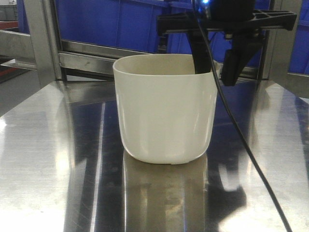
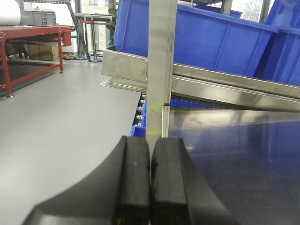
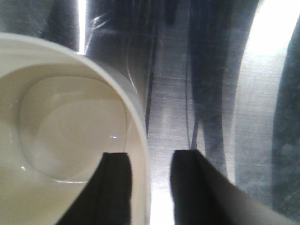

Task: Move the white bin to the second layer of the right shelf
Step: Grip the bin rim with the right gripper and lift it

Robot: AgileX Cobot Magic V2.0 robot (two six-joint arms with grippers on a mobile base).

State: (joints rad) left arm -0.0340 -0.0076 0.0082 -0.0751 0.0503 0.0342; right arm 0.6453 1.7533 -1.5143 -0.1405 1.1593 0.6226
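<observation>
The white bin (image 1: 164, 111) stands upright and empty on a flat, shiny steel top (image 1: 58, 159). My right gripper (image 1: 216, 67) hangs over its right rim, open. One finger is inside the bin, the other outside, and the wall runs between them. The right wrist view shows the bin's rim (image 3: 137, 112) passing between the two fingers of the right gripper (image 3: 151, 159). My left gripper (image 2: 150, 140) is shut with nothing in it, low beside a steel post (image 2: 161, 65). A steel rack bar (image 1: 96, 60) runs behind the bin; I cannot tell whether it is the right shelf second layer.
Blue crates (image 2: 211, 37) sit on sloping steel rails (image 2: 225, 82), with small rollers (image 2: 140, 112) below. A black cable (image 1: 251, 154) crosses the steel top to the front right. Steel uprights (image 1: 41, 38) flank the bin. A red-framed bench (image 2: 28, 35) stands across the grey floor.
</observation>
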